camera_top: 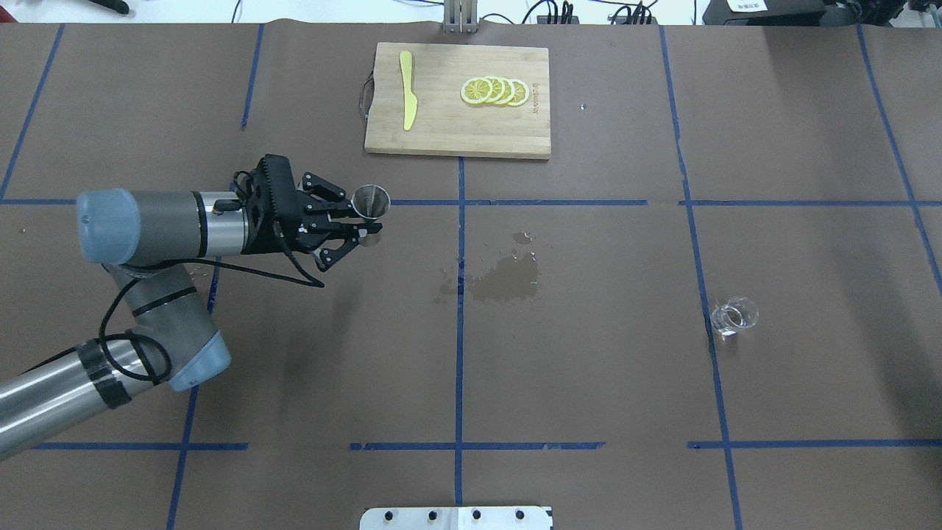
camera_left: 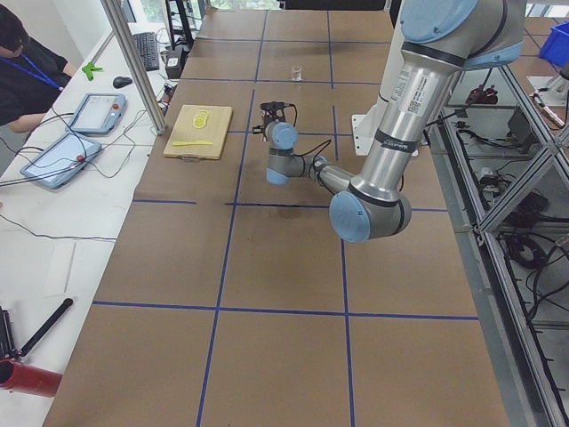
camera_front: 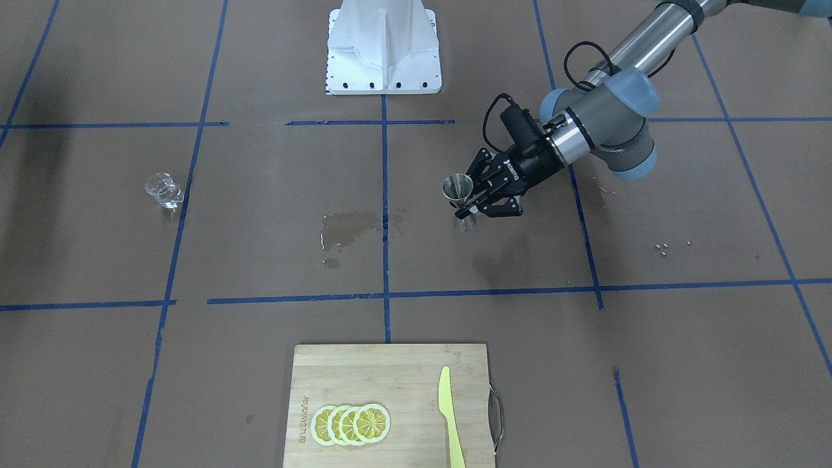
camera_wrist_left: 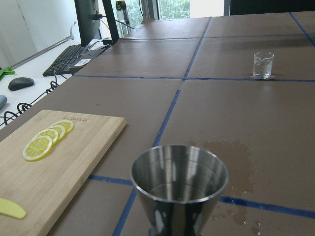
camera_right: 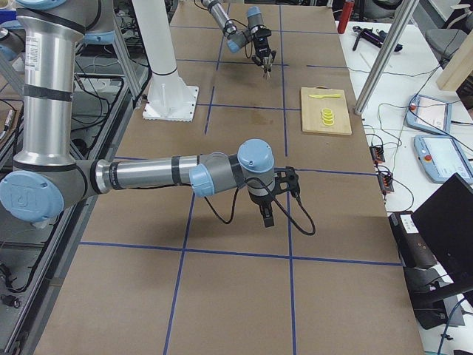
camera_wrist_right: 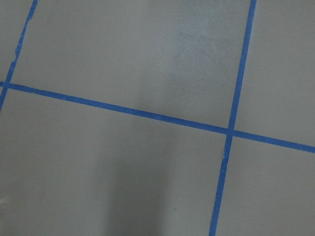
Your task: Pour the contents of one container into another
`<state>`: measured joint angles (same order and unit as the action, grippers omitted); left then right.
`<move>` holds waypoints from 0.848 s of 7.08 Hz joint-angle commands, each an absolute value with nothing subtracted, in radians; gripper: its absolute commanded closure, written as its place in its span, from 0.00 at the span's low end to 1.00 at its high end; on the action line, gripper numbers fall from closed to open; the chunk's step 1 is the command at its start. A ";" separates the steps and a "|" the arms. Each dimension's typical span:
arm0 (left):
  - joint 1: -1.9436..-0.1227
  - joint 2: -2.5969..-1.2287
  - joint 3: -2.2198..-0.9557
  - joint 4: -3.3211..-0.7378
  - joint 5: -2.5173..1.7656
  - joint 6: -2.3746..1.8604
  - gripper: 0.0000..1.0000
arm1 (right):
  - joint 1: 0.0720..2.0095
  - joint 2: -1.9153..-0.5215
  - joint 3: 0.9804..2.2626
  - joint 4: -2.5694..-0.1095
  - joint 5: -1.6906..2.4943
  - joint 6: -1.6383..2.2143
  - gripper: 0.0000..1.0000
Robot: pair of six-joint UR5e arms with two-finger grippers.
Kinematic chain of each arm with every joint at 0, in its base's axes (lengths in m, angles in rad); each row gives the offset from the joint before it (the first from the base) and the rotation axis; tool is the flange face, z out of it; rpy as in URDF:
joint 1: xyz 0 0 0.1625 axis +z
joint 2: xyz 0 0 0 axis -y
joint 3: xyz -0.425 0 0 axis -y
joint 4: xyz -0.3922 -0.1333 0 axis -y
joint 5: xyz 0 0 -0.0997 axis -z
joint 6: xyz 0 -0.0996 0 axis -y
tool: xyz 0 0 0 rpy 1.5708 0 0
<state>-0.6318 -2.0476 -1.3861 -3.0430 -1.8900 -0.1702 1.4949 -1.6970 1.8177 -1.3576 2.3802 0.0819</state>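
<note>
Overhead exterior, read left to right. Left hand (camera_top: 364, 234) is closed on the narrow waist of the jigger (camera_top: 370, 202), mouth up. Its foot is clear of the worktop (camera_top: 589, 383). Past the hand, toward the middle, is a wet patch (camera_top: 508, 280). Far off to the hand's right, well apart from it, the beaker (camera_top: 734, 315) stands upright with nothing touching it.

Handling (judgement):
- Jigger: steel, stiff, light, smooth-walled. The waist is the one spot where the fingers cannot slide off, so the present hold looks sound.
- Beaker: thin glass, fragile, and likely slick if wet. Best taken around the mid-wall below the rim with moderate squeeze, and with the pouring lip left clear of the fingers.

Views compared:
- The left wrist view looks straight into the jigger's upper cone, which appears empty. No other view shows the inside as clearly.
- The front-facing view shows the fingers pinching the waist above the lower cone.
- The right hand (camera_right: 264, 214) shows only in the exterior right view, pointing down at bare worktop, and I cannot tell whether it is open or closed. Its own camera gives only blue tape lines (camera_wrist_right: 147, 115).
- The beaker's fill level is too small to read.
</note>
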 commanded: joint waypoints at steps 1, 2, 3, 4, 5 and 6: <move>-0.591 -2.155 -1.329 -3.010 -1.887 -0.196 1.00 | 1.471 -1.690 1.863 -1.359 2.379 0.166 0.00; -0.565 -2.166 -1.327 -3.010 -1.885 -0.199 1.00 | 1.436 -1.695 1.923 -1.359 2.378 0.251 0.00; -0.558 -2.177 -1.325 -3.010 -1.885 -0.199 1.00 | 1.381 -1.704 1.989 -1.361 2.370 0.356 0.00; -0.549 -2.186 -1.324 -3.008 -1.885 -0.199 1.00 | 1.320 -1.707 2.041 -1.361 2.358 0.436 0.00; -0.545 -2.204 -1.309 -3.007 -1.885 -0.198 1.00 | 1.248 -1.712 2.096 -1.361 2.341 0.499 0.00; -0.543 -2.210 -1.299 -3.007 -1.885 -0.198 1.00 | 1.165 -1.723 2.165 -1.361 2.288 0.634 0.00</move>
